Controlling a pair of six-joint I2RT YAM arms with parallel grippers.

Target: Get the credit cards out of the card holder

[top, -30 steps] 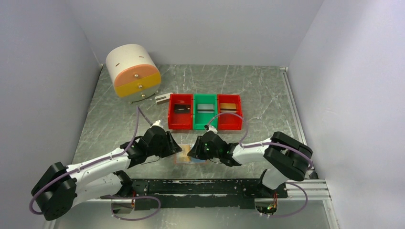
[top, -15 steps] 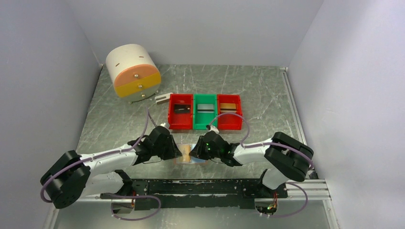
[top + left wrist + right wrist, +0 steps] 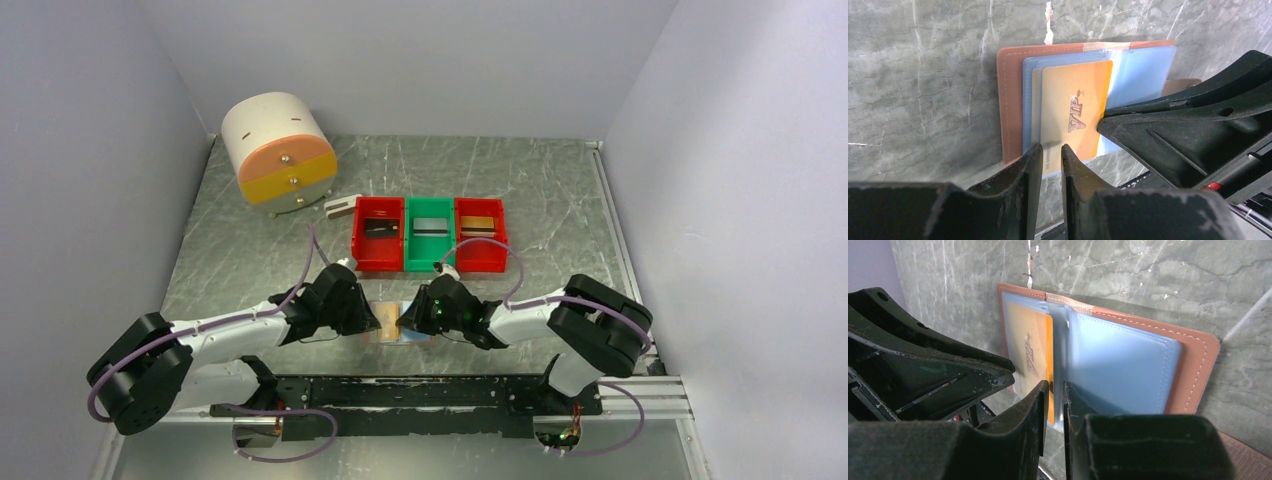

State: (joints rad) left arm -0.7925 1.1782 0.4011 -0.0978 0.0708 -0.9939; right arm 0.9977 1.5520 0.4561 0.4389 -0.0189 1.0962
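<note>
The tan-brown card holder [image 3: 412,338] lies open and flat near the table's front edge, between my two grippers. A yellow-orange card [image 3: 1073,110] marked VIP sits in its left pale blue pocket [image 3: 1028,100]. My left gripper [image 3: 1048,150] has its jaws drawn to a narrow slit, tips at the card's near edge. My right gripper [image 3: 1055,387] is likewise drawn to a narrow slit, tips at the middle fold beside the card [image 3: 1030,350]. I see no grip on either. A black, a grey-white and a gold-brown card lie in the bins.
Red [image 3: 378,258], green [image 3: 430,260] and red [image 3: 481,260] bins stand in a row behind the card holder. A round drawer cabinet [image 3: 278,150] sits at the back left, with a small grey-white block [image 3: 340,206] beside it. A black rail [image 3: 420,392] runs along the front.
My left arm has shifted a little, its gripper staying at the card holder's left side. The right gripper has barely moved.
</note>
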